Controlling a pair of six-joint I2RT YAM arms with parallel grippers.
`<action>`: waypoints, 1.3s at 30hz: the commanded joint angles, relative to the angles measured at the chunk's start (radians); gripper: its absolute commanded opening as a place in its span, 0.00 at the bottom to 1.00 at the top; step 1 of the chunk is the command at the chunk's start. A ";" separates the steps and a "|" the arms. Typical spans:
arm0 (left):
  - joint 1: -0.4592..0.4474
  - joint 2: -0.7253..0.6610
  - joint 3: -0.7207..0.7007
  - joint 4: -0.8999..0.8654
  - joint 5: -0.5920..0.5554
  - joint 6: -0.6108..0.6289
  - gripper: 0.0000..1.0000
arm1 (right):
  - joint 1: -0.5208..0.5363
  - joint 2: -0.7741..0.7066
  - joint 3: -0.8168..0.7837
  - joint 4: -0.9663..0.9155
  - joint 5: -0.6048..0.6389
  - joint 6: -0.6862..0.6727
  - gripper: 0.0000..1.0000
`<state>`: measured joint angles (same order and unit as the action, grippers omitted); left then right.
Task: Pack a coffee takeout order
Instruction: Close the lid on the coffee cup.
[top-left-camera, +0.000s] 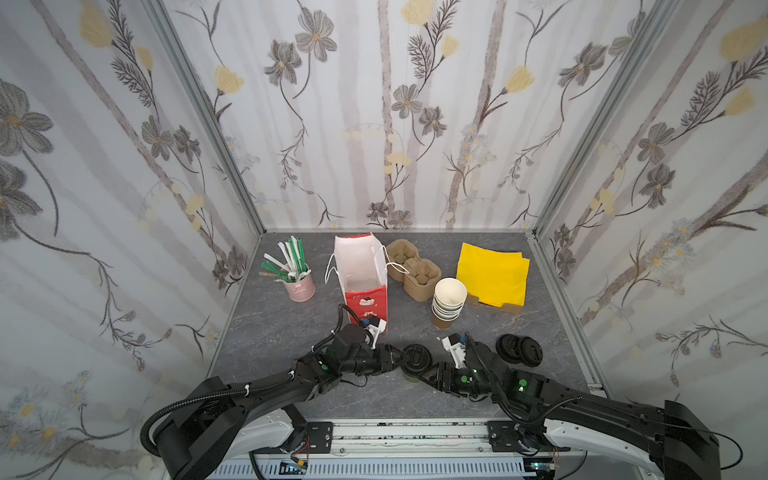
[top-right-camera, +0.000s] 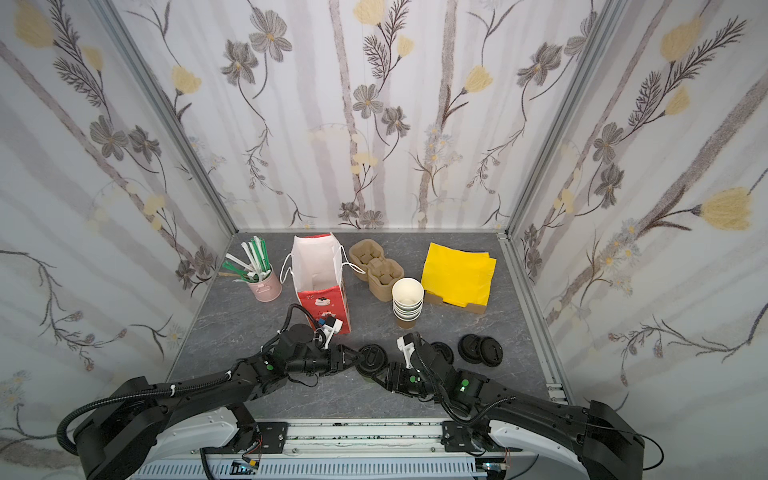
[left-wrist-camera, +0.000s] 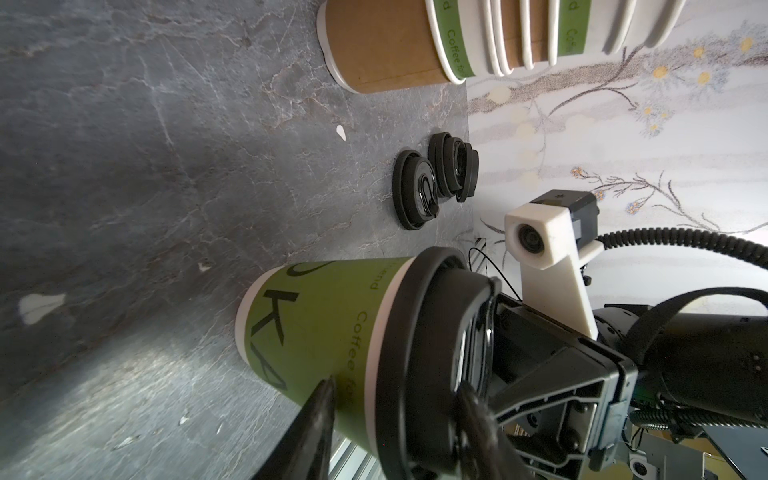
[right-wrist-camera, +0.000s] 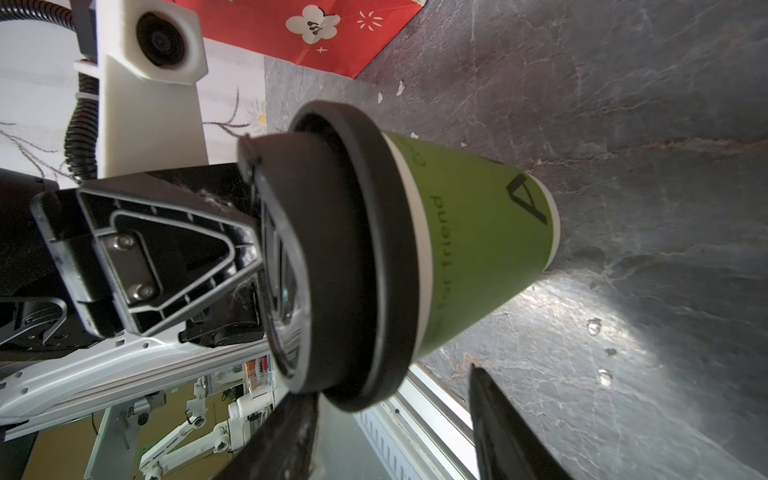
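— What does your cup look like?
— Your paper cup (left-wrist-camera: 316, 328) shows a green wall with black lettering and a white band under its round black lid (left-wrist-camera: 411, 353), which is seated on top. The cup stands upright on the grey table (top-left-camera: 270, 332), nearer the robot's base than the red bag (top-left-camera: 368, 305) and slightly to that bag's right.
— And your grippers?
— Both meet at the lid. Your left gripper (top-left-camera: 400, 356) has one finger against the cup wall and one over the lid; I cannot tell whether it clamps. Your right gripper (right-wrist-camera: 390, 415) stands spread, one finger clear of the cup.
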<state>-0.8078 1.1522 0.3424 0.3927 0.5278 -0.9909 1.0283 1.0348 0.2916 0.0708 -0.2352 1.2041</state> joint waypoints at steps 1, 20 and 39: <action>0.001 0.003 -0.004 -0.074 -0.025 0.007 0.45 | -0.001 0.015 -0.005 -0.123 0.075 0.020 0.56; 0.001 0.003 -0.014 -0.074 -0.029 0.005 0.45 | 0.000 0.058 -0.008 -0.265 0.143 0.035 0.53; 0.001 0.003 -0.011 -0.074 -0.029 0.008 0.45 | -0.037 -0.246 -0.022 -0.061 0.163 -0.013 0.77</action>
<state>-0.8078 1.1511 0.3351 0.4068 0.5236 -0.9913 1.0107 0.8230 0.2817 0.0208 -0.1566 1.1931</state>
